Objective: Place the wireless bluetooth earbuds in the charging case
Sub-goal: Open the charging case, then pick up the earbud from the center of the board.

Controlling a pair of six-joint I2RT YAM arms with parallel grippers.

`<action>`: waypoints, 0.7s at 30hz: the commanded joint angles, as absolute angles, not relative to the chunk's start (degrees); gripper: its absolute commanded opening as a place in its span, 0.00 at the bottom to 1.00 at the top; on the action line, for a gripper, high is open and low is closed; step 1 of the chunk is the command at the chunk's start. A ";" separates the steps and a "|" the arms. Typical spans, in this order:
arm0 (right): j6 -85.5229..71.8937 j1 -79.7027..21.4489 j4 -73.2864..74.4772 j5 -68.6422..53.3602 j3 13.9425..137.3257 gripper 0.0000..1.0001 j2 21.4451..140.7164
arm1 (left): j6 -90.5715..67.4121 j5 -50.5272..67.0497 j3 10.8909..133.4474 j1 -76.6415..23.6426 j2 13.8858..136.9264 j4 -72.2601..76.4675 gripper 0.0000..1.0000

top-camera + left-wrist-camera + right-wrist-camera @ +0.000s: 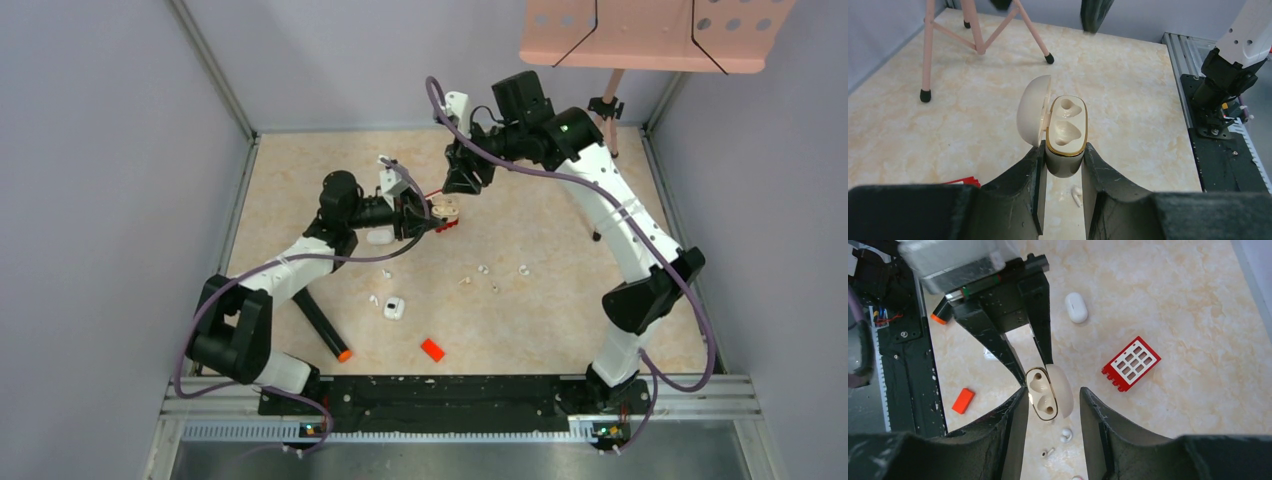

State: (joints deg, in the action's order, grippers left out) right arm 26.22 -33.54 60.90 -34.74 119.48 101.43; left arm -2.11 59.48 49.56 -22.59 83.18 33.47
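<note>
The cream charging case (pixel 1066 131) has a gold rim, its lid open to the left and both wells empty. My left gripper (pixel 1064 148) is shut on its body and holds it above the table; it also shows in the top view (pixel 445 210). My right gripper (pixel 1053 390) is open and empty, its fingers hanging just above and either side of the case (pixel 1042 394). Several tiny white earbuds lie loose on the table (pixel 484 268) (pixel 522 269) (pixel 387 272). One earbud (pixel 1076 196) lies under the case, and two more (pixel 1066 435) (pixel 1048 452) show below the right fingers.
A red block (pixel 1131 363) and a closed white case (pixel 1076 307) lie near the left gripper. Another small white case (pixel 394 308), an orange-red chip (pixel 432 349) and a black marker (pixel 322 322) lie nearer the bases. A pink stand (pixel 612 105) is at the back right.
</note>
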 commanded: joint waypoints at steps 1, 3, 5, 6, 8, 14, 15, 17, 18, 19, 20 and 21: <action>22.45 -32.10 59.42 -36.37 124.28 0.43 99.09 | -7.23 58.43 49.02 -22.24 83.56 37.00 0.00; 21.62 -31.41 59.45 -36.33 124.07 0.43 98.59 | -8.78 58.11 49.15 -21.88 83.70 36.96 0.00; 21.60 -30.44 59.24 -36.13 120.80 0.43 97.49 | -10.70 58.18 49.46 -21.43 83.81 36.68 0.00; 21.62 -29.77 58.71 -35.86 118.46 0.42 96.77 | -11.99 58.27 49.67 -21.07 83.76 36.54 0.00; 20.99 -28.01 56.69 -36.12 112.40 0.42 94.90 | -14.41 58.71 50.06 -19.96 83.22 35.99 0.00; 15.44 -24.76 48.84 -33.71 95.99 0.35 89.87 | -17.42 58.47 48.36 -16.16 78.14 33.64 0.00; 13.06 -24.73 47.35 -31.48 93.17 0.34 89.15 | -17.33 57.77 47.67 -15.86 77.12 33.58 0.00; 8.78 -24.72 45.77 -26.48 88.11 0.34 88.18 | -17.47 55.87 46.42 -15.50 75.68 33.70 0.00; 7.69 -24.72 45.99 -24.79 86.17 0.32 88.27 | -17.98 54.91 46.11 -15.26 75.26 33.86 0.00; 6.93 -24.70 46.54 -23.21 84.25 0.31 88.60 | -18.90 53.90 45.77 -14.95 74.81 34.01 0.00; 6.34 -24.72 47.13 -21.97 82.40 0.30 89.03 | -19.72 53.28 45.59 -14.36 74.53 33.90 0.00; 5.81 -24.71 47.47 -20.87 80.59 0.28 89.43 | -20.26 52.81 45.48 -13.74 74.08 33.47 0.00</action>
State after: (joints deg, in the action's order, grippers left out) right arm 11.86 -24.69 49.56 -28.05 85.65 91.13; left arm -16.95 56.03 46.57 -15.22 76.88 31.92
